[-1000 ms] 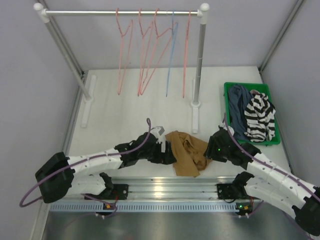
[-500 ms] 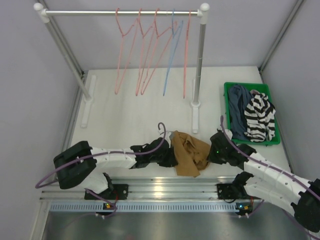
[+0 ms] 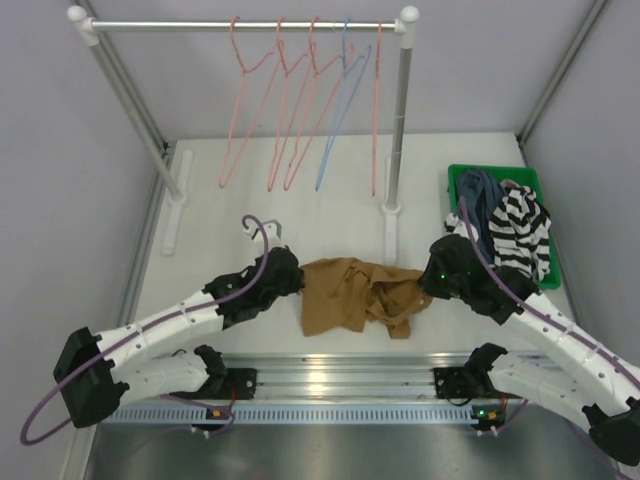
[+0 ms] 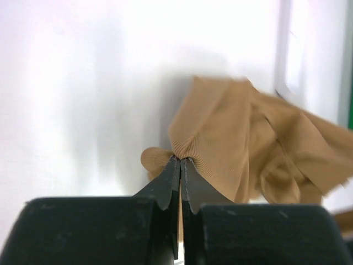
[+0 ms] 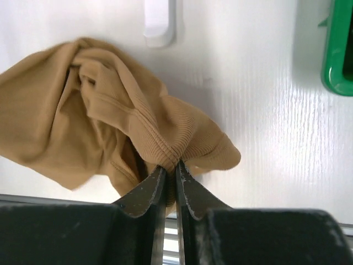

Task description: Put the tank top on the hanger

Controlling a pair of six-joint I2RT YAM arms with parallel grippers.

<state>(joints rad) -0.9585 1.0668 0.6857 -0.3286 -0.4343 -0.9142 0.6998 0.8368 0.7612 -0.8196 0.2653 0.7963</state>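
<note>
The tan tank top [image 3: 345, 297] hangs crumpled above the white table between my two arms, stretched sideways. My left gripper [image 3: 298, 285] is shut on its left edge; in the left wrist view the gripper [image 4: 180, 160] pinches a bunched fold of the tank top [image 4: 237, 132]. At the garment's right end my right gripper [image 3: 424, 291] is shut on it too. In the right wrist view this gripper [image 5: 171, 164] clamps a ribbed hem of the tank top [image 5: 77, 116]. Several salmon-pink hangers [image 3: 283, 110] hang from the rail at the back, apart from both grippers.
A light blue hanger [image 3: 336, 120] hangs among the pink ones on the white rack rail [image 3: 200, 25]. The rack's right post [image 3: 398, 130] and its foot [image 5: 159, 22] stand just behind the tank top. A green bin [image 3: 455, 190] at right holds a striped garment [image 3: 520, 235] and a dark blue one [image 3: 480, 200].
My left gripper shut on the tank top's left edge and drew it leftward. The right gripper closed on the right end and lifted back slightly. The cloth now spreads wider; the hangers swung left.
</note>
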